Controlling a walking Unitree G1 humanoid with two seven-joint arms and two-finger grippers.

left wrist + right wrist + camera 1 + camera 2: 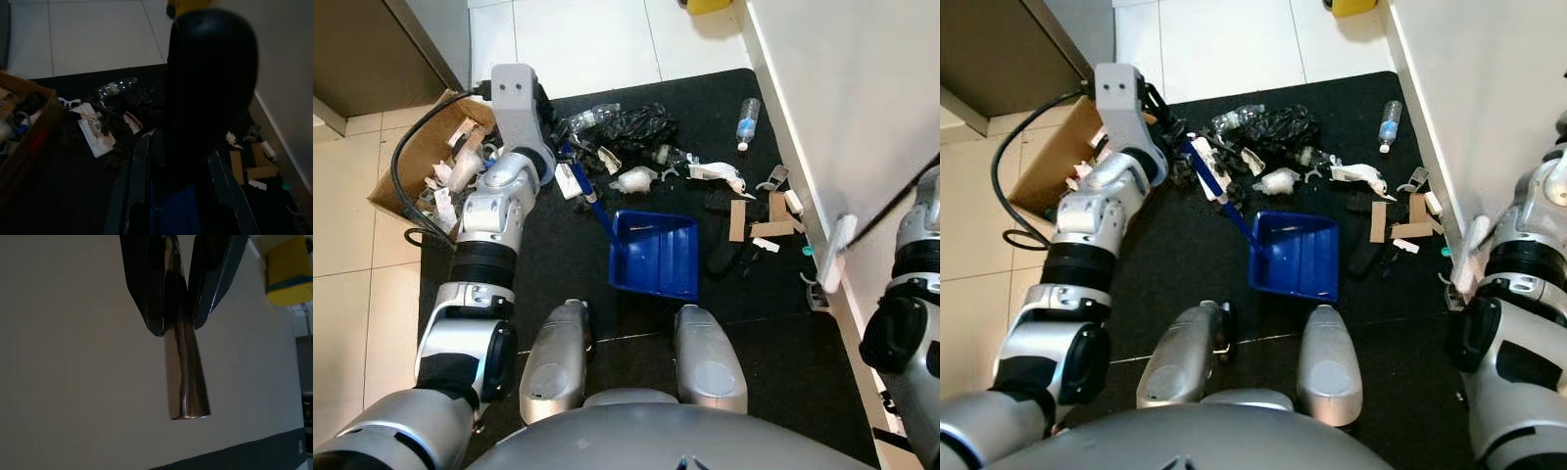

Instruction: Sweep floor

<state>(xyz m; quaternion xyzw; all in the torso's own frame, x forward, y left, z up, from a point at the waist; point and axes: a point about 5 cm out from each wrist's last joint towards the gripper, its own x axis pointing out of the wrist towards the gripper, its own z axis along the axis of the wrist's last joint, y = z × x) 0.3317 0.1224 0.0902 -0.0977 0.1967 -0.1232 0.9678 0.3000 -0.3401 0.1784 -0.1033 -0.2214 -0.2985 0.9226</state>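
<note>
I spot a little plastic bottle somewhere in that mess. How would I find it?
Start at the black mat by the white wall. Along its far edge near the wall, apart from the main litter heap, lies a small clear water bottle. Its white cap and blue label set it apart from the crumpled clear bottle beside the black bag.

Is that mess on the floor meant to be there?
It looks spilled: wrappers, cardboard scraps, a black bag and a plastic bottle lie scattered over the dark mat beyond the blue dustpan, beside a full cardboard box.

Silver arms (489, 235), black joints, black cable (406, 166)
</note>
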